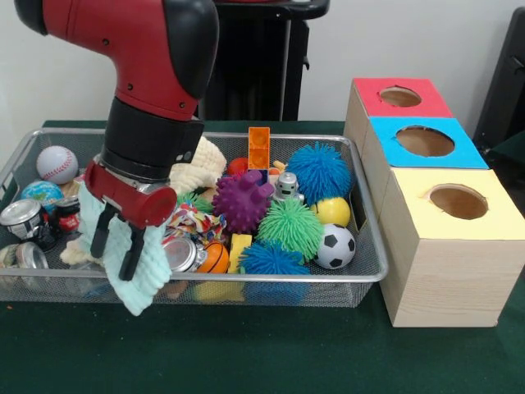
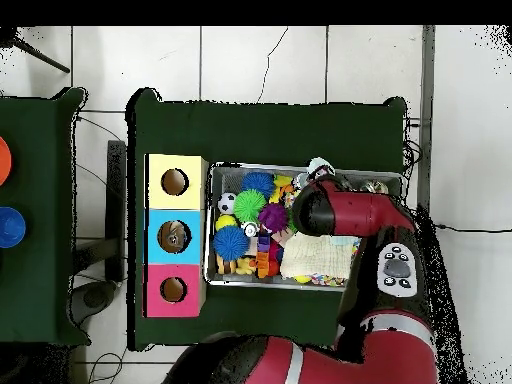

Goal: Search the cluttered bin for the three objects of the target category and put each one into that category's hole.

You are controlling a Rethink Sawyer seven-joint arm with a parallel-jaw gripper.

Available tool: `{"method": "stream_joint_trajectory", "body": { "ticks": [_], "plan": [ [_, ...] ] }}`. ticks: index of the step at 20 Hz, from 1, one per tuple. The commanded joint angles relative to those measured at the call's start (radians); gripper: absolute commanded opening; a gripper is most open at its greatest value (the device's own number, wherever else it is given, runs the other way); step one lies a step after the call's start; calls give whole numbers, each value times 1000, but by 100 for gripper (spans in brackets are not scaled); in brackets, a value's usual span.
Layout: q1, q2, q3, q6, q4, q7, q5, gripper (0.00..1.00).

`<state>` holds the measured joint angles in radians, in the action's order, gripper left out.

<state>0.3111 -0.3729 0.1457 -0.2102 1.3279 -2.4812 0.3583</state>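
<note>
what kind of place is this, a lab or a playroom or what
Most likely a robotics lab set up for a sorting test. A red arm's gripper holds a pale cloth over a wire bin of toys, beside wooden boxes with colour-coded holes, on a green-covered table on a tiled floor.

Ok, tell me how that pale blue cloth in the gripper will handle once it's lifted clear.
The pale blue cloth hangs limp below the gripper, so it's probably floppy and light. Its fuzzy pile suggests it won't slip easily. The dangling end could drag over the bin rim.
</note>
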Motion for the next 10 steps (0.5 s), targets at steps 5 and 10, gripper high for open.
{"method": "stream_joint_trajectory", "body": {
  "ticks": [5,10],
  "plan": [
    [157,-8,-359,-217,131,222,-4,100],
    [203,-63,-430,-260,182,207,-14,100]
  ]
}}
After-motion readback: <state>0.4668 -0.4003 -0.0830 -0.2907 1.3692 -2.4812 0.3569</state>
